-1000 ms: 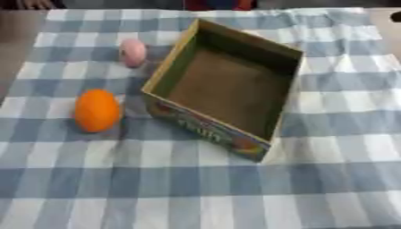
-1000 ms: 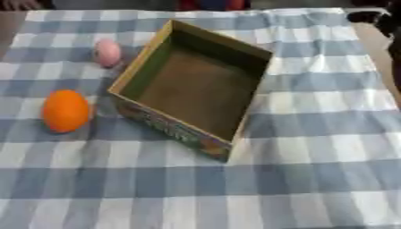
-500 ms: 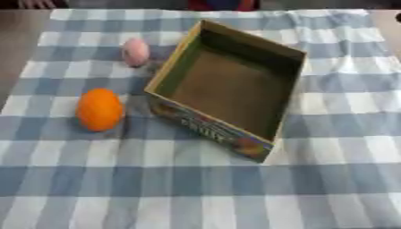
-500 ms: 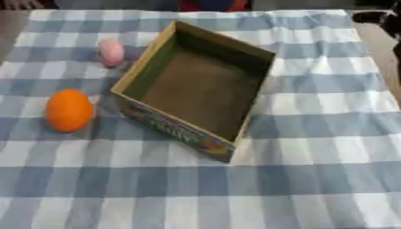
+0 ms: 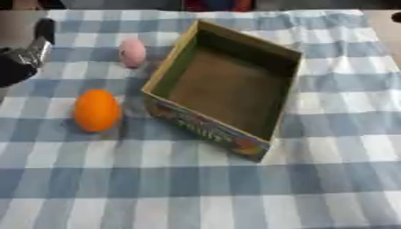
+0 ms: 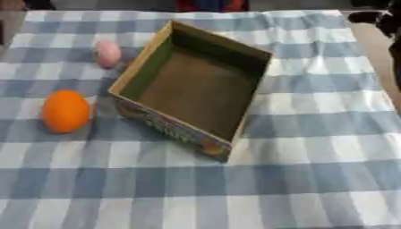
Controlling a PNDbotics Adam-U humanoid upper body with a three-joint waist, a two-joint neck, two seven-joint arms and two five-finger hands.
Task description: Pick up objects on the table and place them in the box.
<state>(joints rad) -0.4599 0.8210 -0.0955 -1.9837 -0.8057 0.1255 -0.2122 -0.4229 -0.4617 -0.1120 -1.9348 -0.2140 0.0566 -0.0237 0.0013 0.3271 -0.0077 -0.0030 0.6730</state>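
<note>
While the blue-and-white checked cloth (image 5: 196, 188) lies wide and bare along its near side and right, the open cardboard box (image 5: 227, 85) sits askew at centre, its printed front colourful but unreadable. Left of it rest a round orange ball (image 5: 96, 110) and, farther back, a small pink egg-shaped thing (image 5: 131, 52). Black with silver, the left hand (image 5: 23, 56) enters at the left edge holding nothing, its fingers hard to judge; something dark at the right eye view's upper right corner may be the right hand.

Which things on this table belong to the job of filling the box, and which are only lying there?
Belonging to the job:
- orange ball
- pink object
- box, nothing in it yet
- left hand, coming in at the left edge

Only lying there:
- checked cloth under everything
- dark shape at the upper right corner, unclear what it is
</note>
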